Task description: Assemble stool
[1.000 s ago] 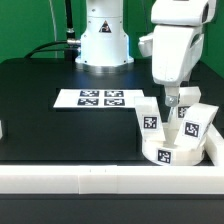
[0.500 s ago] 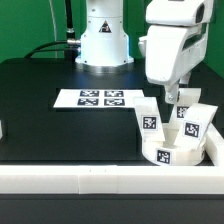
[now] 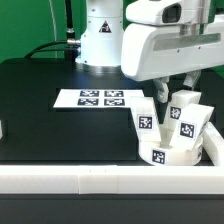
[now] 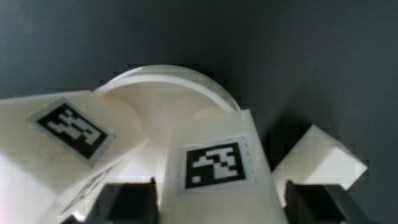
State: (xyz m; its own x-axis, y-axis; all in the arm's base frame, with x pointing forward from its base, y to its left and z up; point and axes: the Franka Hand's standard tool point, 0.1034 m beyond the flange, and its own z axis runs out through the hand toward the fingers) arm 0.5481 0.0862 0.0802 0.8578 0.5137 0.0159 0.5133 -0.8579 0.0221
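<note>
Viewing exterior: end effector [image 3: 172,93] clamped on a leg [image 3: 179,107], lifted above the seat [image 3: 170,152] at the worktop [image 3: 60,130] front corner, exterior view's right.
Wrist view: fingers [image 4: 128,200] flank the tagged leg [image 4: 217,160]; seat [image 4: 169,90] beyond.

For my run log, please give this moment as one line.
arm: low over stool parts | fingers: closed on white blocky plastic leg | thick round white plastic seat: on table under legs
</note>
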